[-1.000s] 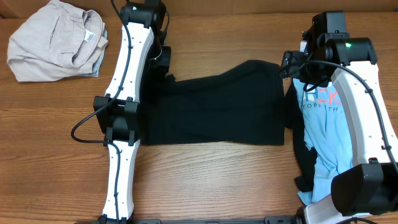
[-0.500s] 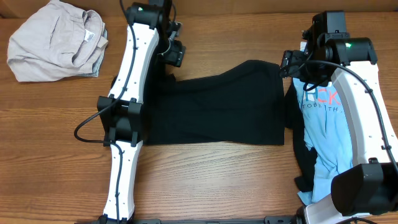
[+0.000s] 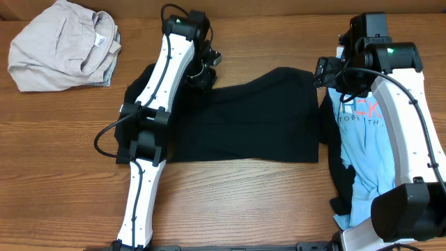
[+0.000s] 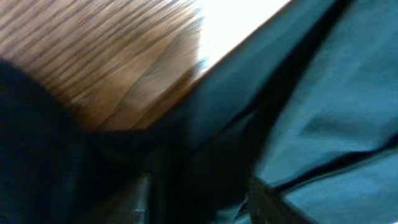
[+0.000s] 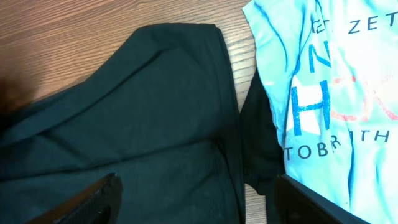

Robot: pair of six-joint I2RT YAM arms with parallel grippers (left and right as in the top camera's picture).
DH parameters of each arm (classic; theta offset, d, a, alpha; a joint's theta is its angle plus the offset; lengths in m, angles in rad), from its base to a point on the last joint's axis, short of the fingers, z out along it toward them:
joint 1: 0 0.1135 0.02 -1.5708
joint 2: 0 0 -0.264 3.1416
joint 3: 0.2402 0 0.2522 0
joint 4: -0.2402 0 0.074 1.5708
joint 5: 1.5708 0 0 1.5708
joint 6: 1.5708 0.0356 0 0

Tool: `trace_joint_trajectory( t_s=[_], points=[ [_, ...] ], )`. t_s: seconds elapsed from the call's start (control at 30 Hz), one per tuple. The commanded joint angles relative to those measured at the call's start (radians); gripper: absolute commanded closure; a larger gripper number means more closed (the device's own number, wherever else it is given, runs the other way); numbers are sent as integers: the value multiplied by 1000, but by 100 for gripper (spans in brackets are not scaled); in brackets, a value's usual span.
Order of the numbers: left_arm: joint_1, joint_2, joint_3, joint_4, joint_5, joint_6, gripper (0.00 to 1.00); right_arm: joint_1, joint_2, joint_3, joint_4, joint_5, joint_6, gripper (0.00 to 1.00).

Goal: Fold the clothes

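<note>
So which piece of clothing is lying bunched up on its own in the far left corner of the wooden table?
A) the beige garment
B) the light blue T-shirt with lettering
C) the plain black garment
A: the overhead view shows the crumpled beige garment in that corner of the wooden table, while the spread-out black garment lies in the middle.

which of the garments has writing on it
The light blue T-shirt under the right arm; the spread black garment and the crumpled beige one show none.
</note>
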Motion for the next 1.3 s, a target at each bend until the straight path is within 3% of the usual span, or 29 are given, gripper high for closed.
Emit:
trace_joint_trajectory(
  t_s=[0.0, 0.3, 0.5, 0.67, 0.83, 1.1, 1.27],
  points=[
    [5, -25, 1, 5, -78, -42, 65, 1, 3, -3, 7, 1, -1, 18],
    [6, -27, 41, -28, -81, -77, 96, 1, 3, -3, 11, 1, -1, 18],
    [8, -29, 148, -115, -156, -158, 96, 1, 3, -3, 11, 1, -1, 18],
    [6, -32, 186, -153, -54, -242, 96, 1, 3, -3, 8, 1, 0, 18],
    [-3, -32, 79, -153, -5, -263, 96, 1, 3, -3, -7, 2, -2, 18],
    [-11, -32, -256, -153, -37, -310, 96, 0, 4, -3, 5, 6, -22, 15],
    [-3, -32, -230, -154, -76, -332, 96, 0, 4, -3, 30, 5, -23, 15]
  ],
)
